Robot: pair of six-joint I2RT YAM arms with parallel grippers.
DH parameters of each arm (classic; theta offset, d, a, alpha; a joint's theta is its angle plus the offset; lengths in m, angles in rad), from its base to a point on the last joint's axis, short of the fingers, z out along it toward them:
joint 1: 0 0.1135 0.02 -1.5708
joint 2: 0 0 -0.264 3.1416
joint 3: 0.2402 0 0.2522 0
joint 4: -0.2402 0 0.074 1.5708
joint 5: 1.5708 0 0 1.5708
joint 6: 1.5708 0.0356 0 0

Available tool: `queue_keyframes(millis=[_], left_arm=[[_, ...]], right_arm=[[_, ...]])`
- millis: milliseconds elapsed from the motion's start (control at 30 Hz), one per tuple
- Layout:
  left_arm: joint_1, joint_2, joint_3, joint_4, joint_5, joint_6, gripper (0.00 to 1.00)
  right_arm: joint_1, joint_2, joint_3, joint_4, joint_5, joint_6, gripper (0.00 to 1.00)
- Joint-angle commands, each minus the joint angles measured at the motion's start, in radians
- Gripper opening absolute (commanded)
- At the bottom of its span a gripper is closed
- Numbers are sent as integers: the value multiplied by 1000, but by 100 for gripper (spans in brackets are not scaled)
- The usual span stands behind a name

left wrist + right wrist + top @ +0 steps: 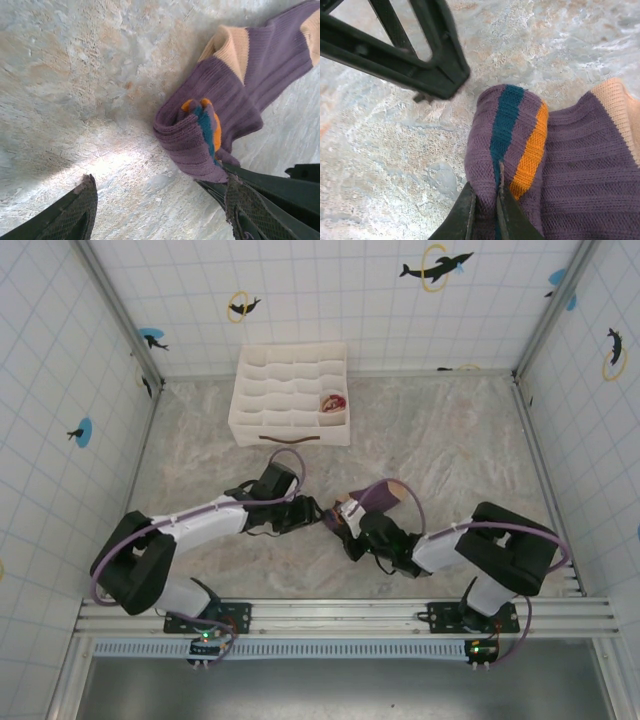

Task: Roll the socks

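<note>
A purple sock (385, 496) with tan bands lies on the marbled table between both arms. Its cuff end, striped teal and orange, is partly rolled (197, 137). My right gripper (486, 189) is shut on that rolled cuff (512, 135), pinching a fold of the purple fabric; from above it sits at the sock's near-left end (345, 528). My left gripper (160, 212) stands open just left of the roll, with bare table between its fingers; its right finger (250, 210) is beside the roll's lower edge. From above the left gripper (312, 512) faces the right one closely.
A white gridded organiser box (262, 400) stands at the back of the table. A small red and beige bundle (332, 402), probably a rolled sock, lies in one right-hand compartment. Tiled walls close in the table on three sides.
</note>
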Motion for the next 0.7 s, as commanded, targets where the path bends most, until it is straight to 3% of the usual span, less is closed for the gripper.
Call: queue_keyframes(millis=[0, 100, 300, 667], left_arm=[[6, -25, -36, 11, -2, 9, 68], [6, -12, -64, 75, 28, -13, 66], [-12, 19, -101, 191, 42, -64, 65], [-58, 122, -78, 299, -15, -131, 56]], right_arm=[[-75, 48, -51, -77, -293, 151, 0], [-152, 80, -48, -12, -445, 255, 0], [-237, 151, 19, -14, -578, 426, 0], [-301, 226, 45, -10, -610, 622, 0]])
